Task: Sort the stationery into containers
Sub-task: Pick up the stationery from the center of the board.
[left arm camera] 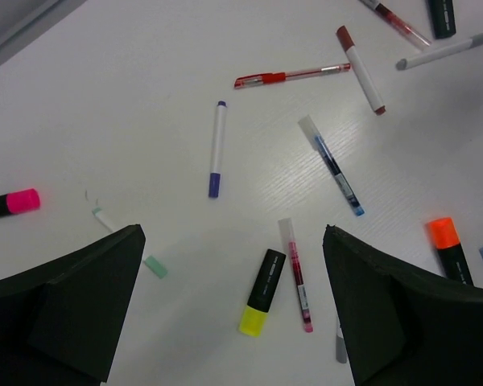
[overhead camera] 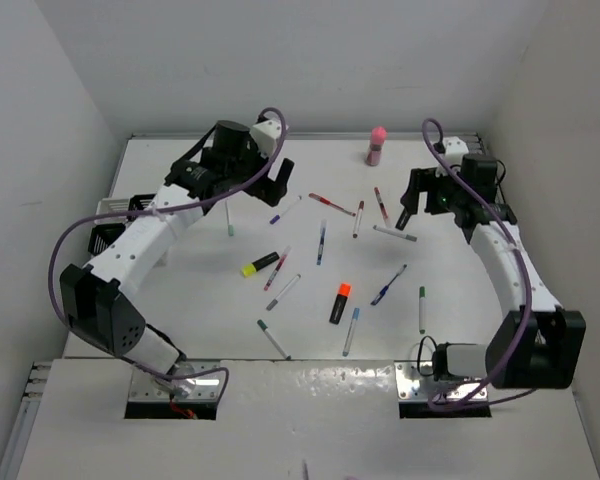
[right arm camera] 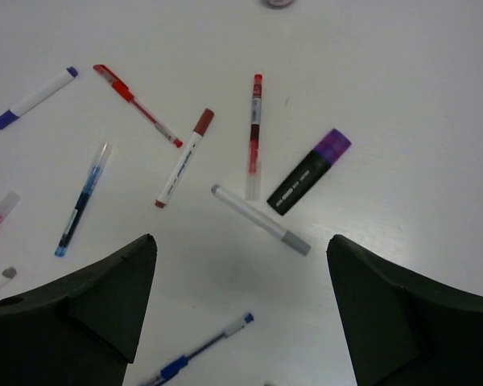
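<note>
**Stationery, loose.** About fifteen pieces lie flat and scattered over the white table between the two arms. None is seen in a container.

**Thin pens and markers.** These include a red gel pen, a purple-tipped white marker, a clear blue pen and a grey-tipped pen.
- Handling: I judge them light, stiff, smooth and round-barrelled, so apt to roll or skid if nudged from one side.
- Hold: best taken across the barrel near mid-length, jaws square to the long axis.

**Chunky highlighters.** There is a yellow highlighter, an orange highlighter, a purple highlighter and a pink-capped highlighter.
- Handling: the bodies are broader and flatter, so probably steadier under a pinch.
- Hold: on the black body, not the cap.

**Pink stick**. It stands upright at the far edge, well apart from the rest. It looks liable to tip, so take it round the body from the side.

**Containers.** A white mesh holder and black mesh holders sit at the table's left edge, partly hidden behind the left arm. The count of black ones is unclear.

**Left gripper**. It hovers over the yellow highlighter and a pink-inked pen, fingers wide apart and holding nothing.

**Right gripper**. It hovers near the grey-tipped pen, fingers likewise spread and empty.
</note>
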### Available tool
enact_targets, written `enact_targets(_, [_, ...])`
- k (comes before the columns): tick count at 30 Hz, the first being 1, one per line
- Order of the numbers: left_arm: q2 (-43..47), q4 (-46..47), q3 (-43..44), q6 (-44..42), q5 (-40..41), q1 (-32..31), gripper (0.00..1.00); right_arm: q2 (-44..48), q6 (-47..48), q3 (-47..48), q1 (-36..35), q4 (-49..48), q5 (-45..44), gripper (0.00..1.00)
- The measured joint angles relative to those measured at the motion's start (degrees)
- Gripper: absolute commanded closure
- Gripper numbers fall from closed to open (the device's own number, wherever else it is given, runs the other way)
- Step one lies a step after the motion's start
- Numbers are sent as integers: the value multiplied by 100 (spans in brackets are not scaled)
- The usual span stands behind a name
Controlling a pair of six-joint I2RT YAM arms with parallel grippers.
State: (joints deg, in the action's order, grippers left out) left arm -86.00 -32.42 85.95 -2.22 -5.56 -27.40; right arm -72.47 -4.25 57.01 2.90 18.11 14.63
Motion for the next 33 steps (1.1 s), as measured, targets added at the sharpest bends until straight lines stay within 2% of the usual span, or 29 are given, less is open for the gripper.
enact_targets(8, [-662,111,745,352,-682,546,0,-2129,-721,514,-232,-1615,-72,12])
enact_targets(16, [-1147,498,870,894,-1764,1322,0,-4321,-1207,1996,-518,-2889,-361,12])
enact_targets(23, [-1416,977,870,1198,-2420,1652,0,-5204,-1064,2741,-802,-3617,-798,5])
enact_targets(33, [-1788,1292,883,1453,-2868,1788,0,-5945,-887,3224,-903,-4144,-1633,7])
